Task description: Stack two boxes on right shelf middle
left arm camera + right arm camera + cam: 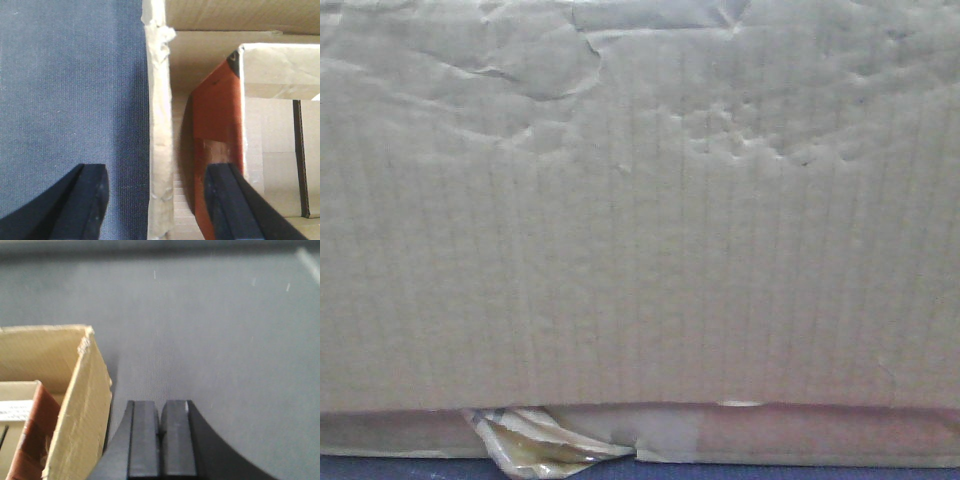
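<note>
Front view is all cardboard: one tan box (640, 250) fills it, broad face running left to right, with a yellowish tape scrap (535, 448) curling at its bottom edge. It sits on the blue counter (70, 90), top open, one red-brown and white carton (220, 115) inside. Left claw (157, 200) is spread wide, straddling the box wall (159, 125). Right claw (160, 435) is clenched on nothing, just beside the box's corner.

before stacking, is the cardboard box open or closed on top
Open: the cardboard box shows a raw top edge, a red-brown carton inside.
</note>
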Robot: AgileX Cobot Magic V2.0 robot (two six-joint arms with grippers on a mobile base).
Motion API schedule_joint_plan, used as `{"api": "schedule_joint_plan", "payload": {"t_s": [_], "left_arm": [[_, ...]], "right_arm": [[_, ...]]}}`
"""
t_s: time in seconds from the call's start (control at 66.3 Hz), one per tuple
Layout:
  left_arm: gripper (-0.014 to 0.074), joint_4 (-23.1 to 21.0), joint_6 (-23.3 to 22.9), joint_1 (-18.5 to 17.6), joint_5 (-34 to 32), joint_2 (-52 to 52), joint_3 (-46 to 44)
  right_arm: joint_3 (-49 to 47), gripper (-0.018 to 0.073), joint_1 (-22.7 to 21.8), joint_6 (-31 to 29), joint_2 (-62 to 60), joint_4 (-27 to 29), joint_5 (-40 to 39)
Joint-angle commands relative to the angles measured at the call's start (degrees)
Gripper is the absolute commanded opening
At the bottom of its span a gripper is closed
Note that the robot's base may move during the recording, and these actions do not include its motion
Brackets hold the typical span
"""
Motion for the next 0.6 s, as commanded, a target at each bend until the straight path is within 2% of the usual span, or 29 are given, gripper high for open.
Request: {"api": "schedule_joint_plan", "payload": {"t_s": [0.0,0.136,0.256,0.392,0.588], "left_arm": [[0.0330,-0.34,0.09,0.42,-0.18,-0.49,0.05],[0.0330,-0.21,0.09,0.90,-0.18,-0.49,0.05],[0.0330,-0.21,0.09,0.90,-0.18,-0.49,0.05],[0.0330,0.07,0.09,0.90,-0.18,-0.49,0.05],[0.0330,0.31,0.09,0.90,-0.18,-0.49,0.05]], "right_arm": [[-2.18,-0.0141,0.95,2.74,3.31,-0.12,2.70],[-2.57,-0.0140,5.55,9.63,6.92,-2.51,3.79],[-3.69,-0.0140,12.20,16.46,9.81,-9.15,6.82],[-6.26,-0.0140,21.32,21.00,14.41,-16.77,10.41],[-9.33,-0.0140,26.50,22.11,21.85,-16.52,10.41]]}}
